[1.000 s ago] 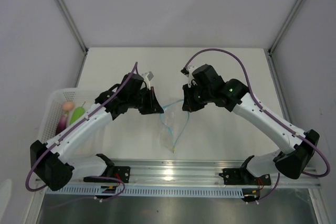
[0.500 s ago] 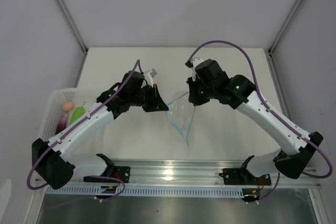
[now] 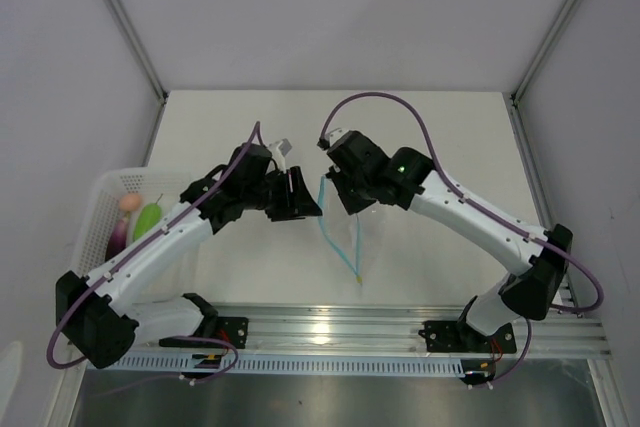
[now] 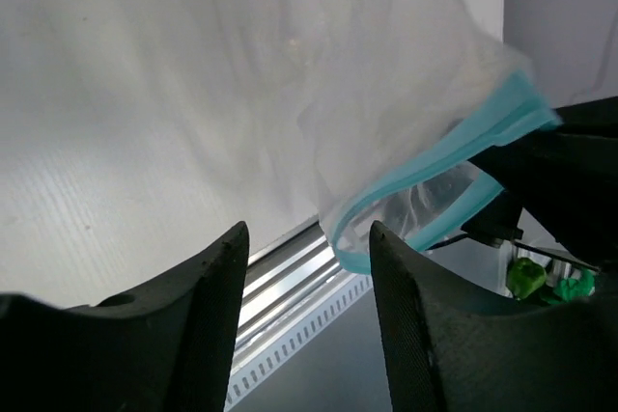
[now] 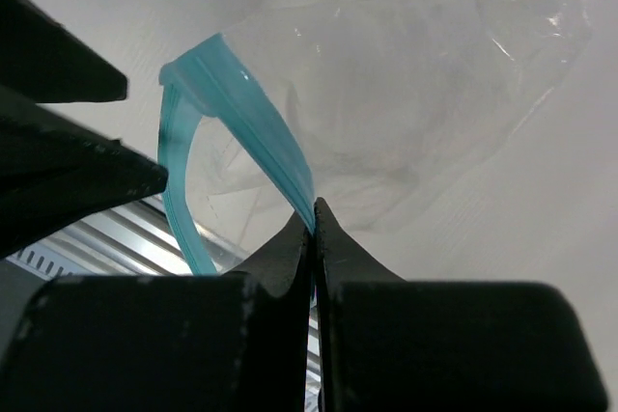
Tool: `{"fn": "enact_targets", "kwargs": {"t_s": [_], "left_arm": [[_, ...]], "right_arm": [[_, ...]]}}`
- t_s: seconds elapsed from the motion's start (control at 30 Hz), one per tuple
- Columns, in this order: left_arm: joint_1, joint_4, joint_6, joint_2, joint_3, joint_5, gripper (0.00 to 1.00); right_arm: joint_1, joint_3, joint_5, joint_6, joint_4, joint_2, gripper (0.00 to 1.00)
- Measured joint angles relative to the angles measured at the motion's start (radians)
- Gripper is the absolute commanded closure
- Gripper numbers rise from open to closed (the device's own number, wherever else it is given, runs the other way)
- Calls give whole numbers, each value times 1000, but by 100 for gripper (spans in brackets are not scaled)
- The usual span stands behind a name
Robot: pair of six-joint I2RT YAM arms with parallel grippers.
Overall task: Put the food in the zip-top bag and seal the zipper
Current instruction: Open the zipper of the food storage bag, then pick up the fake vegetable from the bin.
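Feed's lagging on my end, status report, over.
Left gripper open at zipper. Right gripper shut on it; zip-top bag empty. Food in basket. Nothing blocking.

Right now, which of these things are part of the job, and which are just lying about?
Part of the job: zip-top bag; zipper, pinched by the right gripper; left gripper, open; food: green piece, pink piece, purple piece.

Just lying about: white basket holding the food; metal rail; purple cable.
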Motion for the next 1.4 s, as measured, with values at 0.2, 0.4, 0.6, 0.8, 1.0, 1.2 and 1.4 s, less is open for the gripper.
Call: {"fn": "enact_targets", "kwargs": {"t_s": [0.2,0.4,0.6,0.8,1.0,1.2,1.4], "left_arm": [[9,-85,-5,-117,0,-151,19],[111,-174,-38,-261,-6,-313,4],[297,-295,-91,-267,-14,-448,0],[452,-386,-151,-176,-14,-531,1],[599,-423,-261,-152,-12,-589,1],[777,-433,-372,-101,-2,-618,0],[907,-442,-508,-67,-1,-635,1]], "right_arm": [[4,11,2,-10,10,85,100],[-18,32,-24,-8,12,105,100],[-38,40,-55,-8,13,105,100],[-53,40,-92,-9,13,105,100],[-55,39,-124,-14,13,103,100],[-61,19,-154,-26,19,85,100],[-68,2,-203,-31,27,78,100]]}}
